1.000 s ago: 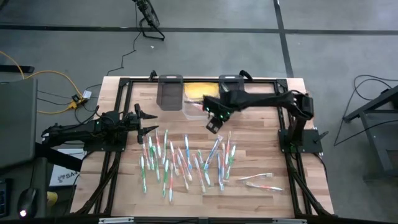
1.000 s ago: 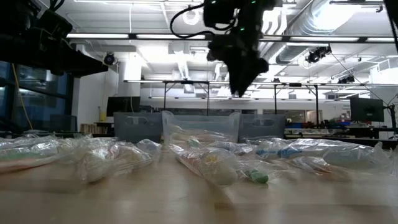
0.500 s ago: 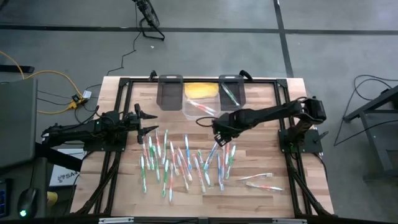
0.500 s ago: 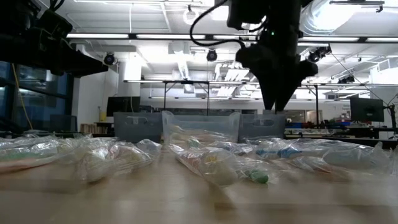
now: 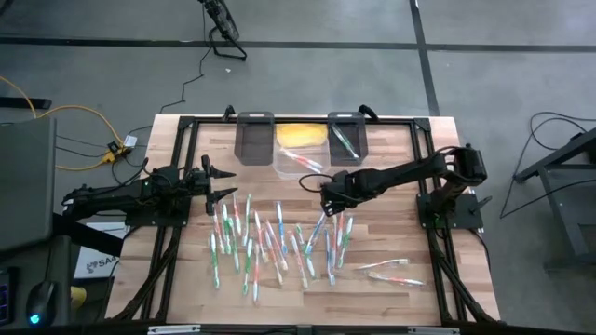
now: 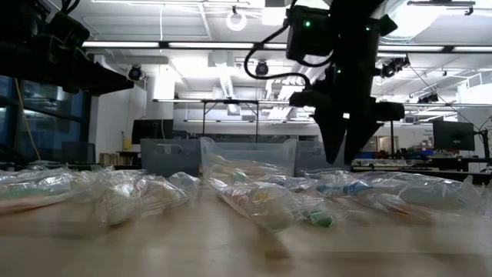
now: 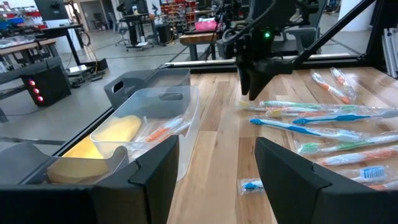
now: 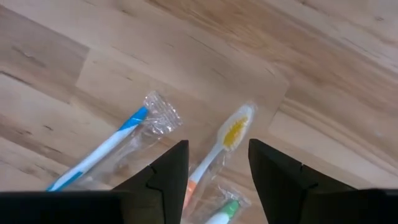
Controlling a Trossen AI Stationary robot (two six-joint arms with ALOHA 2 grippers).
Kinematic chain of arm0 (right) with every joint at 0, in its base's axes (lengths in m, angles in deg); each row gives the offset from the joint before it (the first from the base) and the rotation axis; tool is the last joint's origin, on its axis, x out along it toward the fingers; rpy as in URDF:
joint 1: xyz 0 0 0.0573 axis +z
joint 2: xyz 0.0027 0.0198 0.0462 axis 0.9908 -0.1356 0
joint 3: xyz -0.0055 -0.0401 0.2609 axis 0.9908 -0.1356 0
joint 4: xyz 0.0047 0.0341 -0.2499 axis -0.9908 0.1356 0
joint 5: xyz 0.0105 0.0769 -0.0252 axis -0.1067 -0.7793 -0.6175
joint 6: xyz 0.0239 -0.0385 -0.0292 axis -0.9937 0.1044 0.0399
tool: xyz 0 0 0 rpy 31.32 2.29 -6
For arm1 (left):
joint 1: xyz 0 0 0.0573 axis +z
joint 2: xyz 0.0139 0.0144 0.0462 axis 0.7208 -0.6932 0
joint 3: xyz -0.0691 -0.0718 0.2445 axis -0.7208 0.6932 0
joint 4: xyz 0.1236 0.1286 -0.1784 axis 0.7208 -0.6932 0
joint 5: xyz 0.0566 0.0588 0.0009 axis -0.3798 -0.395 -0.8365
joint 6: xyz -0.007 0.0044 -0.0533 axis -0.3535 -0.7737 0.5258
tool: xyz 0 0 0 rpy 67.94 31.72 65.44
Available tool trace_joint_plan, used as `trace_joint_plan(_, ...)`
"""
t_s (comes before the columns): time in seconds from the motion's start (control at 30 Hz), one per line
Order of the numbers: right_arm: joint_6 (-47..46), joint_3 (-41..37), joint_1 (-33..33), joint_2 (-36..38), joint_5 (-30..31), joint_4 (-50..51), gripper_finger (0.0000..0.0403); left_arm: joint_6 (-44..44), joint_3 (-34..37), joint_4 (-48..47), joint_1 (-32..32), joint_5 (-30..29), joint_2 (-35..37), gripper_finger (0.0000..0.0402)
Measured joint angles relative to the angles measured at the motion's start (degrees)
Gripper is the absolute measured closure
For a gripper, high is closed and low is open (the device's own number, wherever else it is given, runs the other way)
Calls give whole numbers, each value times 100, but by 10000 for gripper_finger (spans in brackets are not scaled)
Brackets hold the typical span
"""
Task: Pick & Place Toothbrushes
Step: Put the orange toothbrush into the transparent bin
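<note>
The right arm reaches from its base at the table's right edge across toward the middle, elbow low, wrist bent so the right gripper (image 5: 328,199) points straight down just above the wooden table (image 5: 391,167). Its fingers (image 8: 165,171) stand parted with nothing between them; directly below the gap lies a wrapped white toothbrush with orange handle (image 8: 219,149), and a blue toothbrush (image 8: 106,149) lies just beside it (both in clear wrappers, neither touched).

The toothbrushes (image 5: 279,237) are scattered across the middle of the table on the near side of the clear bin (image 5: 300,154), with a few apart toward the right arm's base. That bin sits at the far edge between two dark bins (image 5: 253,138) and holds a yellow thing and a toothbrush or two.

The left arm lies stretched level, left of the scatter, its left gripper (image 5: 220,183) spread wide and empty, pointing across the table toward the right arm.
</note>
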Motion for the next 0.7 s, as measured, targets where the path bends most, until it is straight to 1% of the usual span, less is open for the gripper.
trace_joint_plan(0.2, -259, -117, -7, -154, 0, -5, 243, 0, 0, -1, 1, 2, 1, 196)
trace_joint_plan(0.37, -270, -113, -7, -402, 1, -250, 243, 0, 1, -3, 2, 2, -1, 196)
trace_joint_plan(0.5, -253, -113, -13, -461, -21, -413, 243, 0, 1, -1, 0, 4, -1, 196)
trace_joint_plan(0.6, -253, -113, -42, -466, -105, -407, 252, 0, 0, -1, 0, 4, 0, 196)
trace_joint_plan(0.7, -248, -113, -75, -466, -206, -407, 270, 0, 1, -1, 2, 4, 0, 196)
